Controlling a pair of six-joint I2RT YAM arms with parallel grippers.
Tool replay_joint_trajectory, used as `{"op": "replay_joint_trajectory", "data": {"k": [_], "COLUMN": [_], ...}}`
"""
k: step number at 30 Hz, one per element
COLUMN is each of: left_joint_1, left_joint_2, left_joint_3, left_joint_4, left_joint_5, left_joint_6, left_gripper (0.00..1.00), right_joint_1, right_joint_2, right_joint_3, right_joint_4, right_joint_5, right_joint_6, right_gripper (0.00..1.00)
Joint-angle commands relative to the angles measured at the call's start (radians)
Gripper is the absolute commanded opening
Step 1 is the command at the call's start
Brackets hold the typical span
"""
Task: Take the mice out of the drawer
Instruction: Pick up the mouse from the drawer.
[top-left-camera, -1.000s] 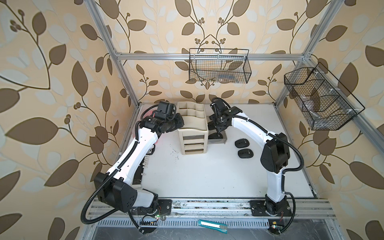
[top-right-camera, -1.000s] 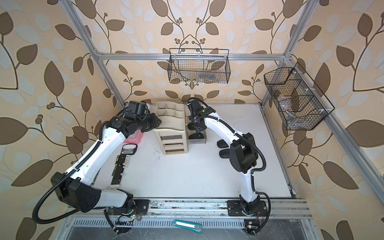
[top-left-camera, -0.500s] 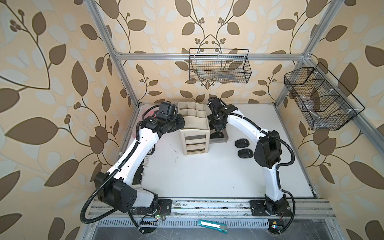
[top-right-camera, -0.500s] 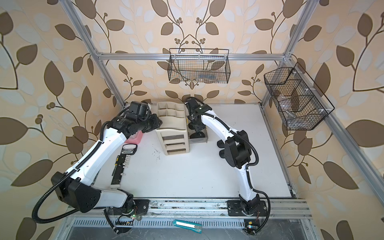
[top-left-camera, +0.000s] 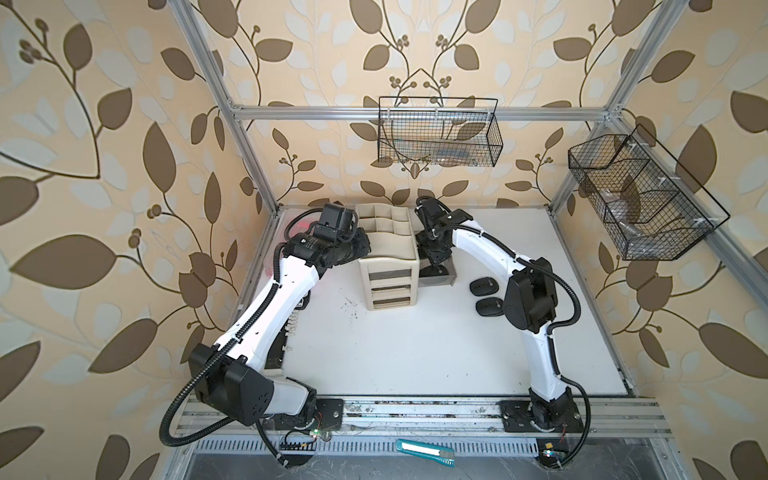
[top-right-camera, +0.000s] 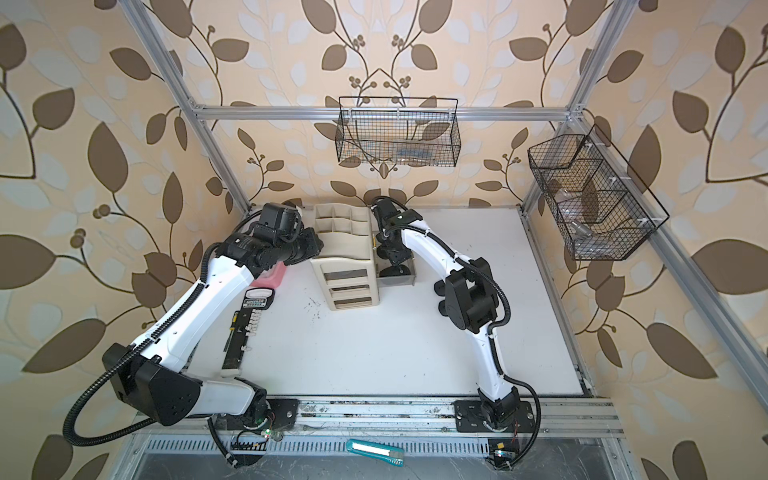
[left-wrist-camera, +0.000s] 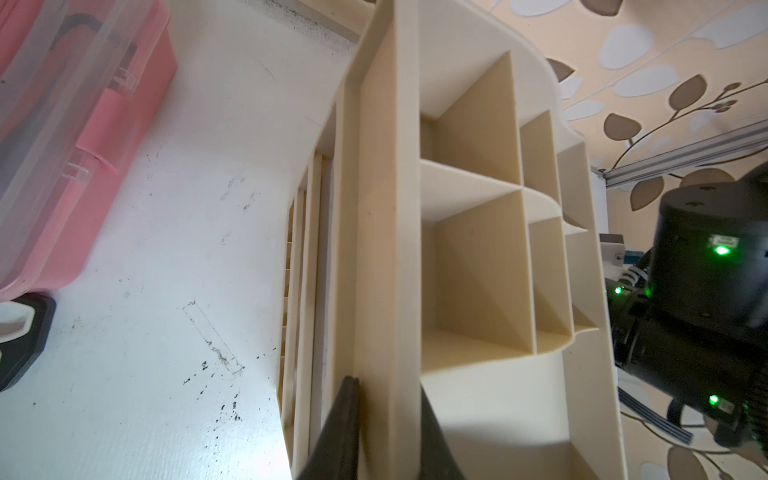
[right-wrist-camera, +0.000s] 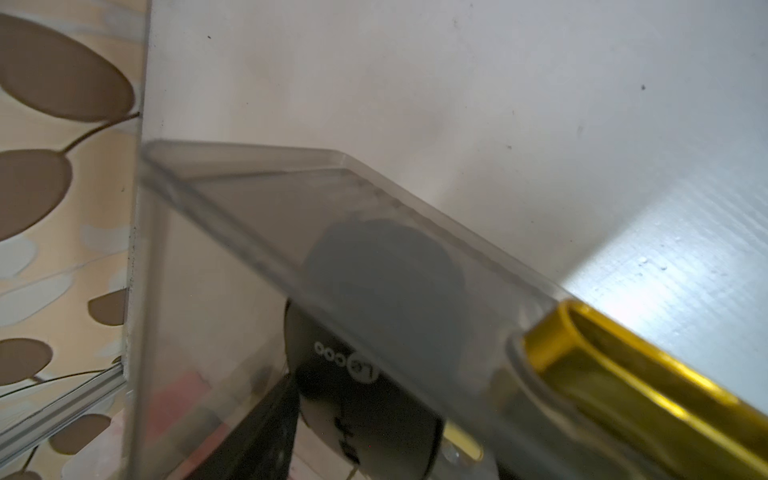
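A smoky clear drawer (top-left-camera: 437, 281) lies pulled out on the table right of the beige organizer (top-left-camera: 388, 249). Two black mice sit inside it. My right gripper (top-left-camera: 435, 259) reaches down into the drawer over one of them. One dark finger (right-wrist-camera: 266, 424) lies along the mouse's side, while the drawer wall (right-wrist-camera: 374, 232) hides the other. Two black mice (top-left-camera: 484, 286) (top-left-camera: 488, 307) rest on the table beside the right arm. My left gripper (left-wrist-camera: 386, 384) pinches the organizer's side wall (left-wrist-camera: 386, 249), one finger on each face.
A pink lidded box (left-wrist-camera: 83, 124) and a long tool strip (top-right-camera: 239, 336) lie left of the organizer. The drawer's gold handle (right-wrist-camera: 623, 374) shows close up. Wire baskets (top-left-camera: 436, 133) (top-left-camera: 640, 203) hang on the back and right walls. A teal knife (top-left-camera: 426, 451) rests on the front rail.
The right arm's elbow has swung inward toward the organizer while its gripper stayed in the drawer. The left arm has barely moved.
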Motion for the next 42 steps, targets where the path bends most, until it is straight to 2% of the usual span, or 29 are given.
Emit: {"op": "replay_joint_trajectory", "data": {"k": [1, 4, 9, 16, 27, 37, 42], "left_joint_1": [0.001, 0.001, 0.001, 0.001, 0.001, 0.000, -0.005], "left_joint_2": [0.007, 0.009, 0.009, 0.019, 0.021, 0.021, 0.019], "left_joint_3": [-0.031, -0.033, -0.033, -0.034, -0.040, -0.039, -0.041], "left_joint_4": [-0.009, -0.006, 0.000, 0.003, 0.005, 0.011, 0.011], "left_joint_5": [0.040, 0.040, 0.046, 0.062, 0.044, 0.048, 0.041], "left_joint_6": [-0.039, -0.040, -0.043, -0.040, -0.041, -0.048, -0.047], "left_gripper": [0.17, 0.17, 0.17, 0.17, 0.16, 0.16, 0.16], "right_joint_1": [-0.007, -0.005, -0.009, -0.009, -0.018, -0.008, -0.011], "right_joint_2": [0.014, -0.024, -0.054, 0.031, 0.055, -0.013, 0.053], "right_joint_3": [0.010, -0.016, -0.083, 0.029, 0.033, -0.085, 0.017], "right_joint_4": [-0.079, -0.096, -0.063, -0.094, -0.142, -0.110, -0.151], "right_joint_5": [0.026, 0.057, 0.058, 0.035, 0.049, 0.067, 0.072], "right_joint_6": [-0.009, -0.016, -0.009, -0.017, -0.036, -0.004, -0.013], "right_gripper": [0.68, 0.64, 0.67, 0.73, 0.72, 0.71, 0.73]}}
